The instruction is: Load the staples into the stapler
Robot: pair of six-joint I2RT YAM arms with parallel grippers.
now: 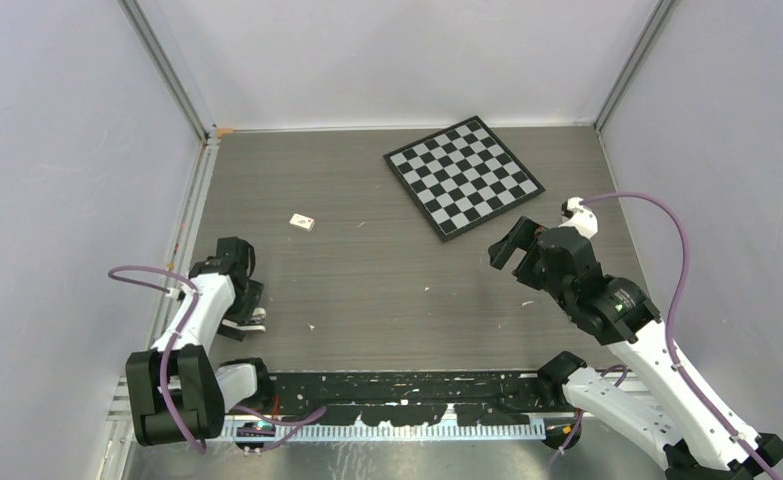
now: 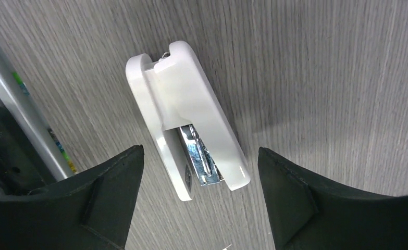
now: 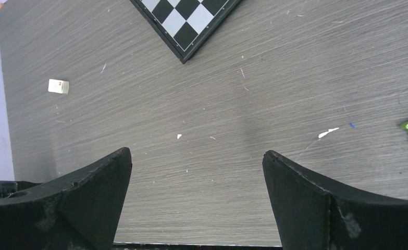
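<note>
Plainly, left jaws hang wide apart over the stapler [image 2: 191,104]; right jaws gape, empty.

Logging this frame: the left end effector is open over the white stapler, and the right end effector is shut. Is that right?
Not quite. The right end effector is open, not shut: the right wrist view shows its fingers wide apart with nothing between them. The left end effector is indeed open over the white stapler.

Lab cell: white walls [image 1: 57,150], aluminium framing [image 1: 170,68]
</note>
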